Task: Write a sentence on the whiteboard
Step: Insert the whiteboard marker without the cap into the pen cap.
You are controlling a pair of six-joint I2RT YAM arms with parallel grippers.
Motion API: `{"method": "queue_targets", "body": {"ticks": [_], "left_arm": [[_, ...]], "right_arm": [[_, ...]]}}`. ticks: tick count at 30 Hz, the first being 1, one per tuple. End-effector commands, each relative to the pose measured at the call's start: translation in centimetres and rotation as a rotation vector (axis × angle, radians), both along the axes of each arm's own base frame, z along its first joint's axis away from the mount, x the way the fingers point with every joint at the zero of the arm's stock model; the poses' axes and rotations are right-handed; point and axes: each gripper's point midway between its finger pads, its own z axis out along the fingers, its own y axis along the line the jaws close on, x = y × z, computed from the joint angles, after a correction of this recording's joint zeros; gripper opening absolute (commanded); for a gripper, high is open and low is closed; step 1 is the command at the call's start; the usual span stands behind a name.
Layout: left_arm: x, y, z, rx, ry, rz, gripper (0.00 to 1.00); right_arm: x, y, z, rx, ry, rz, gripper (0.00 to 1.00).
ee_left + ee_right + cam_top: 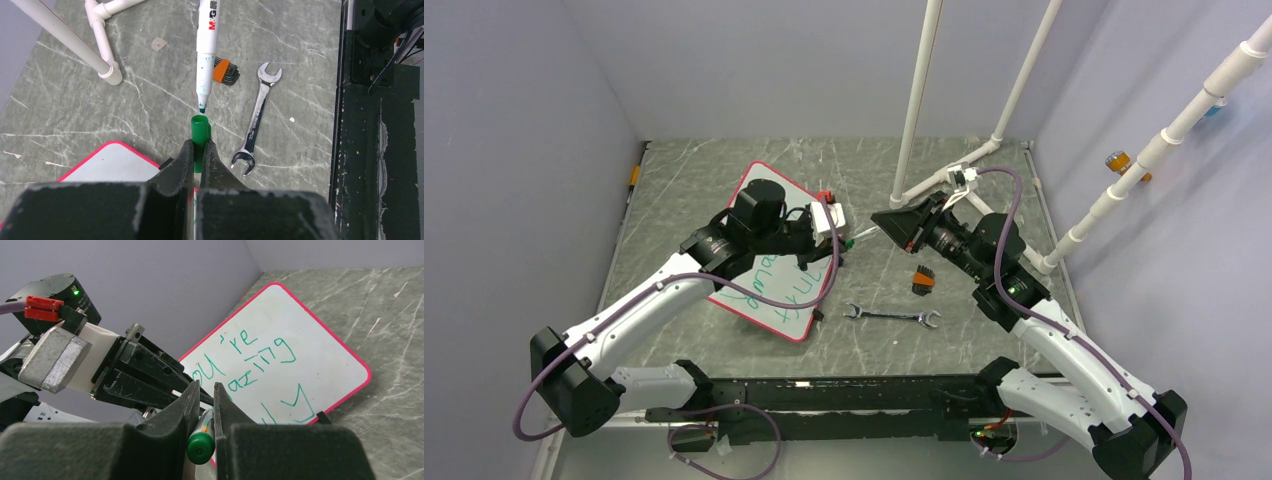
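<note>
Pink-edged whiteboard point(112, 165), partly under left gripper point(198, 148)

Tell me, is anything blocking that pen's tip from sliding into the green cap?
Nothing visible does. The marker in the right gripper points at the open mouth of the green cap in the left gripper, only air between. The wrench lies off to the side.

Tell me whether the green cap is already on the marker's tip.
No: the tip of the marker hangs just short of the open mouth of the green cap, with a visible gap between them.
</note>
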Motion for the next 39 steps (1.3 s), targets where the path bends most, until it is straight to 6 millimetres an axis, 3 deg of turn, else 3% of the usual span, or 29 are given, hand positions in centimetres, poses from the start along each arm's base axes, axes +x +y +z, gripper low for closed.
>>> {"method": "queue_targets", "body": {"ticks": [1, 39], "left_arm": [[-0.4, 0.1, 2.0, -0.061, -0.039, -0.010, 0.00], [-0.7, 0.5, 2.5, -0.074, -0.051, -0.001, 0.00]], "right_arm": [[-0.1, -0.4, 2.4, 0.047, -0.062, -0.012, 0.00], [0.3, 0.5, 1.1, 0.032, -0.029, 0.014, 0.00]]}}
